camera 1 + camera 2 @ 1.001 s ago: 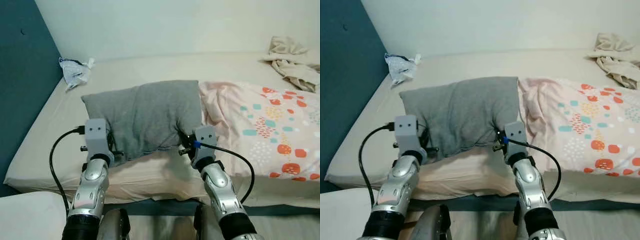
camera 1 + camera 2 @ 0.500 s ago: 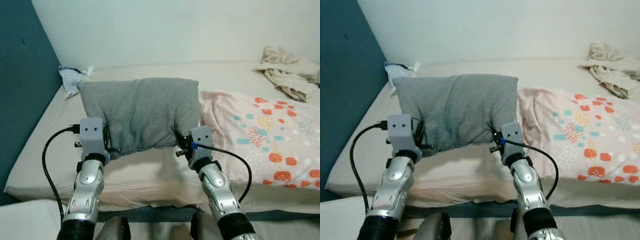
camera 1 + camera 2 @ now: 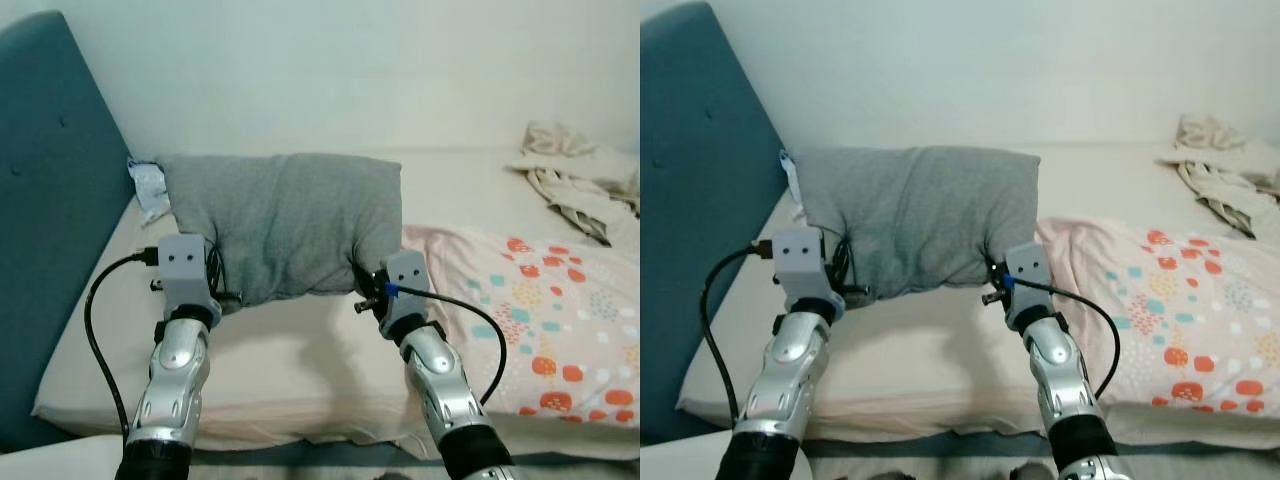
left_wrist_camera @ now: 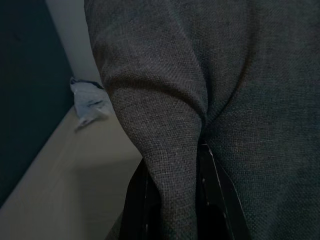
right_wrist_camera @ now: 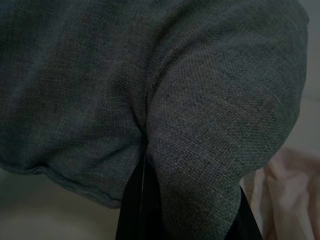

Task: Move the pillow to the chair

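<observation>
Both claws are pinching the grey pillow (image 3: 285, 225) by its lower corners, left claw (image 3: 222, 297) and right claw (image 3: 362, 290) clamping fabric, holding it above the bed (image 3: 290, 370). Such thin pinches are risking slippage while carrying.

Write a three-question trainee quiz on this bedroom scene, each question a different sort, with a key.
1. True or false: the grey pillow is pinched by both the left gripper and the right gripper.
2. Multiple choice: what lies on the bed on the robot's right, beside the pillow? A) a patterned blanket B) a laptop C) a stack of books
3. Fill in: the padded headboard on the robot's left is ____ in colour.

Key:
1. True; fabric is bunched between the fingers of each.
2. A
3. Teal
</observation>
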